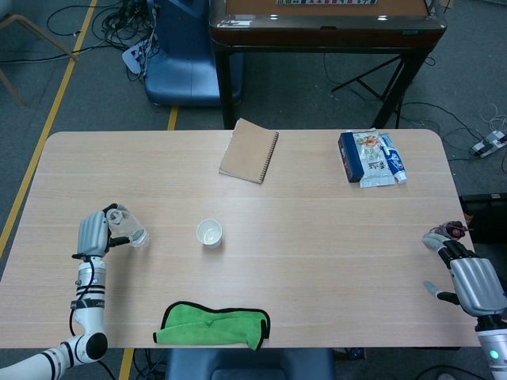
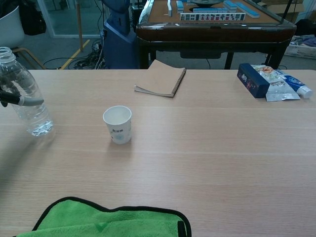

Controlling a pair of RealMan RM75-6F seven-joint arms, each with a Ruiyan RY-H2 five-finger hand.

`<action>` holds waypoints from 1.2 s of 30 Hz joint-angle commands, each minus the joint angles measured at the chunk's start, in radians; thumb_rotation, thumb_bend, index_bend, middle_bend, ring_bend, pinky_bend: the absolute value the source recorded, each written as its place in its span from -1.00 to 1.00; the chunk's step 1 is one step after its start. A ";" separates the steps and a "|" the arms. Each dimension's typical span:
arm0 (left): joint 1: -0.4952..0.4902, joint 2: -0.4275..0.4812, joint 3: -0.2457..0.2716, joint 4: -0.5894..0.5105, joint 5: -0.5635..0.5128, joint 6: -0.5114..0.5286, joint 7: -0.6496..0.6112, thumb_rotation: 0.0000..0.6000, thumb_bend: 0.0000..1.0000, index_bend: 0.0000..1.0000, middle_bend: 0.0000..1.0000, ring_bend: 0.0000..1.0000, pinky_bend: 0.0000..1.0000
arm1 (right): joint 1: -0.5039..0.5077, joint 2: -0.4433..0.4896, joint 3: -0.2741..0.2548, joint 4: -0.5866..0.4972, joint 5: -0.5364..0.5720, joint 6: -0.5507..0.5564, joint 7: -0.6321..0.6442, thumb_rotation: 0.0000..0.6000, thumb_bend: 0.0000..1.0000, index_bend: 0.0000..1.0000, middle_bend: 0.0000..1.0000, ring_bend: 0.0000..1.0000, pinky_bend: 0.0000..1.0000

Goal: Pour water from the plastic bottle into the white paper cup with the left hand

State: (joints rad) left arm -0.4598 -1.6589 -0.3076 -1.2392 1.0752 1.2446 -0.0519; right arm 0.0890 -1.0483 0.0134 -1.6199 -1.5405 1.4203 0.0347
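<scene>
A clear plastic bottle (image 1: 127,228) (image 2: 25,98) is held upright just above the table's left side, cap off, with a little water at its bottom. My left hand (image 1: 93,234) (image 2: 15,98) grips it around the middle; the chest view shows only its fingers. The white paper cup (image 1: 209,233) (image 2: 118,124) stands upright near the table's middle, well to the right of the bottle. My right hand (image 1: 469,277) hovers at the table's right edge with fingers apart, holding nothing; the chest view does not show it.
A brown spiral notebook (image 1: 249,150) (image 2: 161,78) lies at the back centre. A blue box with snack packets (image 1: 369,158) (image 2: 269,82) sits at the back right. A green cloth (image 1: 212,325) (image 2: 106,221) lies at the front edge, below the cup.
</scene>
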 commanded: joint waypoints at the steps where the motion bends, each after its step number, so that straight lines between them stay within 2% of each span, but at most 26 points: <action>1: 0.004 -0.004 0.003 0.013 0.008 -0.013 -0.026 1.00 -0.85 0.08 0.20 -0.01 0.26 | 0.000 0.000 0.000 0.000 -0.001 0.001 0.000 1.00 -0.66 -0.54 -0.57 -0.55 -0.07; 7: 0.014 0.002 0.005 0.023 0.021 -0.030 -0.069 1.00 -0.85 -0.04 0.02 -0.20 0.10 | 0.000 -0.001 -0.001 -0.001 -0.002 0.002 -0.001 1.00 -0.65 -0.54 -0.57 -0.55 -0.07; 15: 0.026 -0.001 0.008 0.047 0.029 -0.045 -0.115 1.00 -0.85 -0.07 -0.07 -0.28 -0.07 | 0.000 0.000 0.000 0.000 0.000 0.001 -0.002 1.00 -0.66 -0.54 -0.57 -0.55 -0.07; 18: 0.028 -0.001 0.009 0.053 0.037 -0.049 -0.129 1.00 -0.85 -0.09 -0.17 -0.35 -0.13 | 0.000 -0.001 0.000 0.000 0.001 0.000 -0.002 1.00 -0.65 -0.54 -0.57 -0.55 -0.07; 25: 0.034 0.011 0.008 0.035 0.012 -0.076 -0.103 1.00 -0.85 -0.39 -0.47 -0.63 -0.36 | 0.000 0.000 -0.002 -0.002 -0.001 -0.001 -0.004 1.00 -0.65 -0.54 -0.57 -0.55 -0.07; 36: 0.049 0.037 0.002 -0.020 -0.028 -0.080 -0.038 1.00 -0.87 -0.78 -0.79 -0.80 -0.58 | 0.000 0.000 -0.002 -0.004 -0.003 0.000 -0.006 1.00 -0.66 -0.54 -0.57 -0.55 -0.07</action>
State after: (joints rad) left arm -0.4141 -1.6294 -0.3059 -1.2466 1.0549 1.1655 -0.1028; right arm 0.0892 -1.0484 0.0110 -1.6235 -1.5434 1.4201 0.0286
